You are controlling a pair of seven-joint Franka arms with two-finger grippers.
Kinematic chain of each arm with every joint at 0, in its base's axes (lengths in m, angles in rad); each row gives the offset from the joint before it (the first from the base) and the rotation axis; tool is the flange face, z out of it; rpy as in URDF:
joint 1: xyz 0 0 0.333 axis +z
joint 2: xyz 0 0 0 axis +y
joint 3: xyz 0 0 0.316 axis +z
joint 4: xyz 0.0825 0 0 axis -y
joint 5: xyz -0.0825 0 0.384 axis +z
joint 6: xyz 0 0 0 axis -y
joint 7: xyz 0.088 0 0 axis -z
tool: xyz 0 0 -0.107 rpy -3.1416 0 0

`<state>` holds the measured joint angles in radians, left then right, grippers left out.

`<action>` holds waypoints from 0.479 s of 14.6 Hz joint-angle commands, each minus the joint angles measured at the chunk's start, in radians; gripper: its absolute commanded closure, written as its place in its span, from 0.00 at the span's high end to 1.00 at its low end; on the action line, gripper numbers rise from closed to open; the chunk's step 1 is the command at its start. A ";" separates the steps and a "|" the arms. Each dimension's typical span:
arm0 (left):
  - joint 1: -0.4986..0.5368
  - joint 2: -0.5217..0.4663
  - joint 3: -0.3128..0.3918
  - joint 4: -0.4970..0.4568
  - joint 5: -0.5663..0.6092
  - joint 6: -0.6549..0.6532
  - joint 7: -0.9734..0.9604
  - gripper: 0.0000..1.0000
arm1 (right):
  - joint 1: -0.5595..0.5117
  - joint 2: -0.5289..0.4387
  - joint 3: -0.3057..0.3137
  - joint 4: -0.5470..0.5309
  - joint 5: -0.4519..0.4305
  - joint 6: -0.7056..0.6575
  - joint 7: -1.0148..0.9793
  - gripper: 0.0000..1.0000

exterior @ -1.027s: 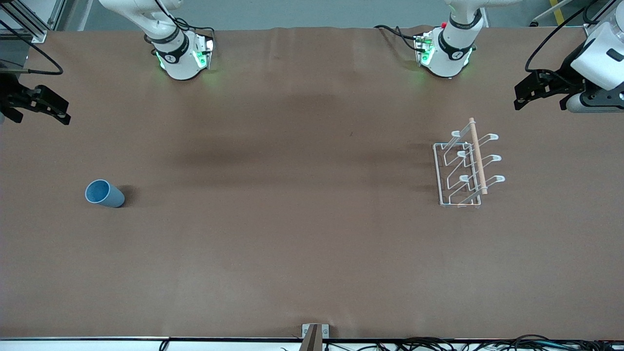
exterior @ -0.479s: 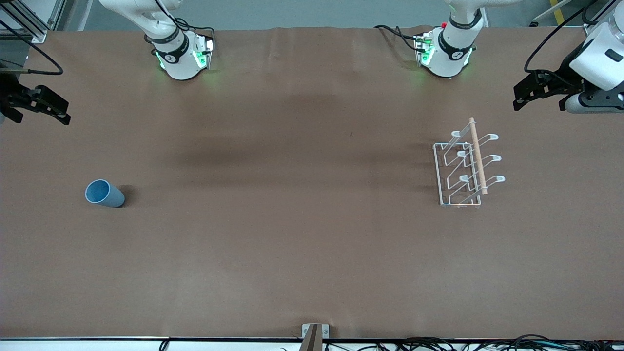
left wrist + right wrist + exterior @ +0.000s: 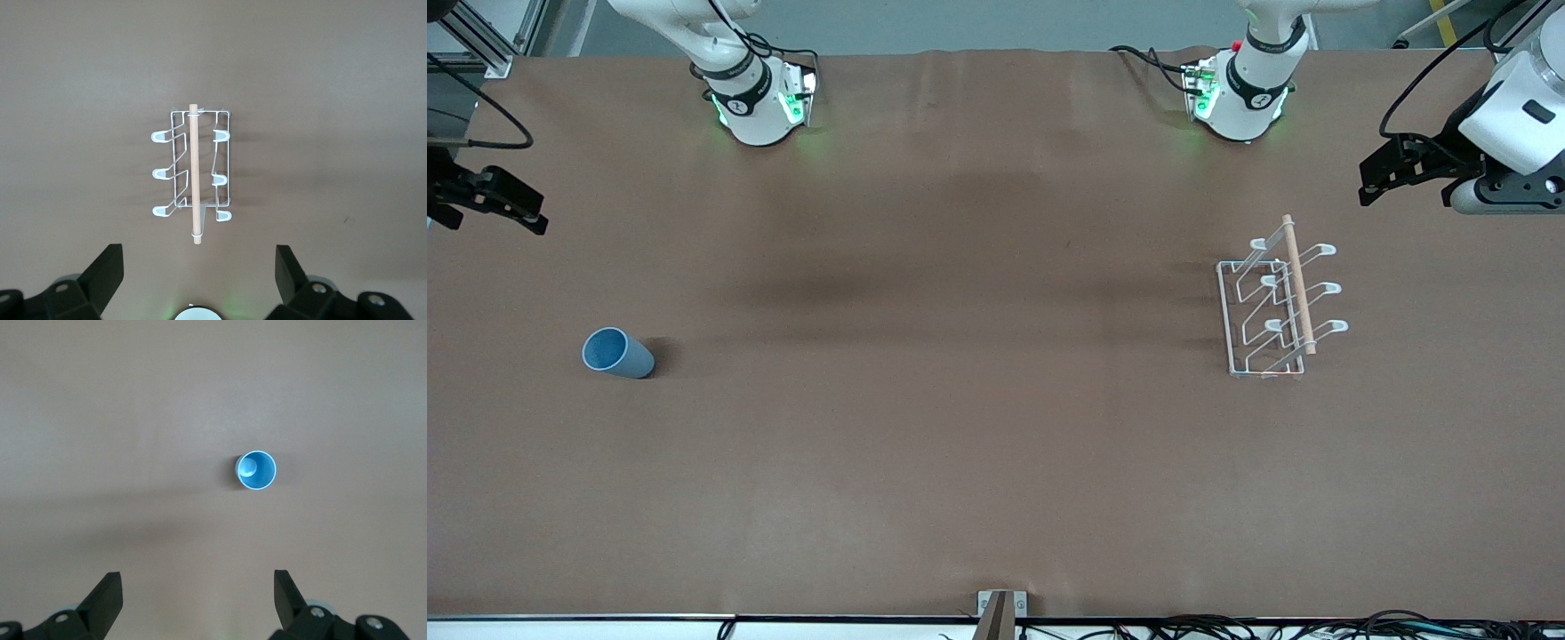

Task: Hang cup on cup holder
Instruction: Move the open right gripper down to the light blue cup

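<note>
Since the cup (image 3: 617, 353) stood mouth-up on the surface (image 3: 960, 427) toward the right arm's end, well apart from the holder (image 3: 1276, 302), with both wide-open end effectors, right (image 3: 491, 200) and left (image 3: 1392, 169), held high, a centred descent of the right one was called for.

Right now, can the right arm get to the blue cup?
Probably yes. The cup stands upright and alone on the table at the right arm's end, mouth up, with nothing around it. The right gripper hangs above it, fingers wide open, so the way down looks free.

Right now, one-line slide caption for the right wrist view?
Open right gripper high over the upright blue cup standing alone on the brown table.
</note>
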<state>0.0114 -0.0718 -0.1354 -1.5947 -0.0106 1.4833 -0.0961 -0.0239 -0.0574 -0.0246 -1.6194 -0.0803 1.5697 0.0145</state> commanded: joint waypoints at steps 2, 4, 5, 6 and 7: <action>-0.004 0.015 -0.001 0.030 0.004 -0.014 0.004 1.00 | -0.102 -0.002 0.005 -0.196 0.016 0.175 -0.016 1.00; -0.004 0.015 -0.001 0.030 0.004 -0.014 0.006 1.00 | -0.152 0.019 0.005 -0.276 0.016 0.264 -0.044 1.00; -0.004 0.015 -0.001 0.030 0.004 -0.014 0.006 1.00 | -0.180 0.046 0.005 -0.293 0.016 0.306 -0.048 1.00; -0.004 0.015 -0.001 0.030 0.004 -0.014 0.006 1.00 | -0.206 0.091 0.005 -0.293 0.016 0.334 -0.070 1.00; -0.004 0.015 -0.001 0.030 0.004 -0.014 0.006 1.00 | -0.227 0.131 0.005 -0.293 0.016 0.364 -0.088 0.99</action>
<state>0.0109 -0.0705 -0.1362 -1.5933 -0.0106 1.4833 -0.0961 -0.2010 0.0163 -0.0319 -1.9026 -0.0803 1.8836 -0.0353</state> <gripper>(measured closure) 0.000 0.000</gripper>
